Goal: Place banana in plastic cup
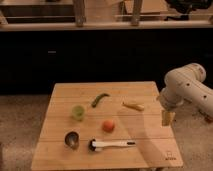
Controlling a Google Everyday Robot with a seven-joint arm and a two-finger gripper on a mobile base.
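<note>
The banana (133,105) is a small pale yellow curved piece lying on the wooden table (75,155), right of centre. The plastic cup (77,112) is a short translucent light-green cup standing upright left of centre, well apart from the banana. My gripper (167,118) hangs from the white arm (185,87) over the table's right edge, to the right of the banana and slightly nearer the camera, not touching it. Nothing shows in the gripper.
A green curved pod (100,99) lies between cup and banana toward the back. A round orange-red fruit (108,125) sits mid-table. A dark grey metallic cup (72,139) and a white-handled brush (112,145) are near the front. Dark cabinets stand behind the table.
</note>
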